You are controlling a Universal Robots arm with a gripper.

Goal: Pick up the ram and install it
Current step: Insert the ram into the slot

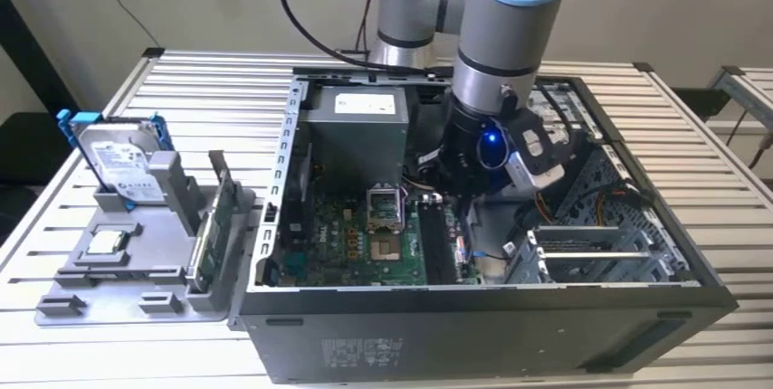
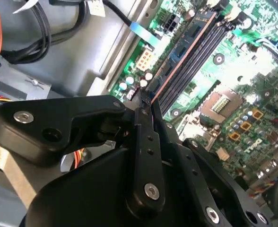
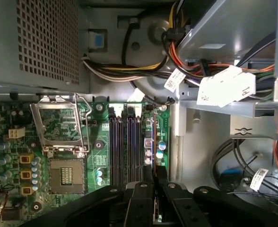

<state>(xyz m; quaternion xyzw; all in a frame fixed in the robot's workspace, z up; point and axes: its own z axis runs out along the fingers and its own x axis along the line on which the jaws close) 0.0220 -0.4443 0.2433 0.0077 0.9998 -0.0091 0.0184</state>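
Inside the open computer case [image 1: 483,317], the claw [image 3: 151,182] is gripping the ram [image 2: 177,61] edge-on, lining it up over the outermost memory slot [image 3: 149,142], lower centre of the first wrist view.

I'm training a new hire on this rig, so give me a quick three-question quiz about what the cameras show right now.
1. True or false: the gripper is inside the computer case, over the motherboard.
2. Where does the hard drive stand? A) in the grey holder at the exterior view's left; B) in the case; C) between the fingers.
3. Fill in: in the second wrist view, the ram lines up along the memory ____.

Key: 1 true; 2 A; 3 slots.
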